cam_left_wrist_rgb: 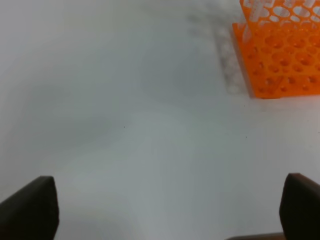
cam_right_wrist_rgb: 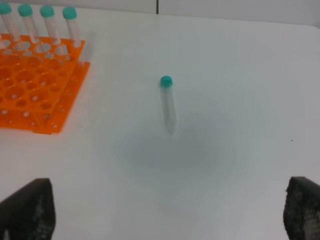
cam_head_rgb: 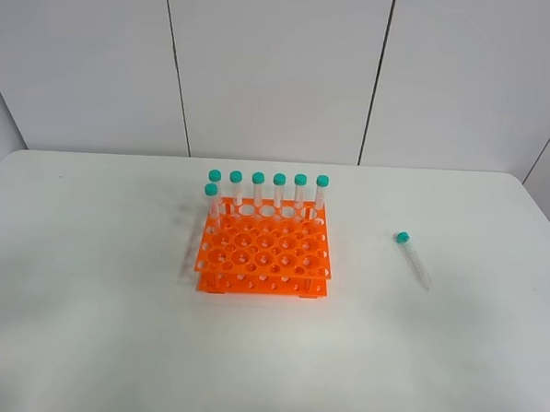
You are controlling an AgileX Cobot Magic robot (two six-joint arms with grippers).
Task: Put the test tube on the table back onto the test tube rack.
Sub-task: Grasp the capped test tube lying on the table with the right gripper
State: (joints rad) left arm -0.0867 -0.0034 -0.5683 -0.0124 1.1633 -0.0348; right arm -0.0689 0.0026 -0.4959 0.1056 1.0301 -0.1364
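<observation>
A clear test tube (cam_head_rgb: 413,258) with a teal cap lies flat on the white table (cam_head_rgb: 84,325), to the right of the orange rack (cam_head_rgb: 263,250). It also shows in the right wrist view (cam_right_wrist_rgb: 168,104), ahead of my right gripper (cam_right_wrist_rgb: 165,210), which is open and empty. The rack holds several upright teal-capped tubes (cam_head_rgb: 268,189) along its back row and one at the left of the second row. My left gripper (cam_left_wrist_rgb: 170,210) is open and empty over bare table, with the rack's corner (cam_left_wrist_rgb: 280,55) ahead of it. Neither gripper shows in the exterior high view.
White wall panels (cam_head_rgb: 273,67) stand behind the table's far edge. The rack's front rows of holes (cam_head_rgb: 265,261) hold no tubes.
</observation>
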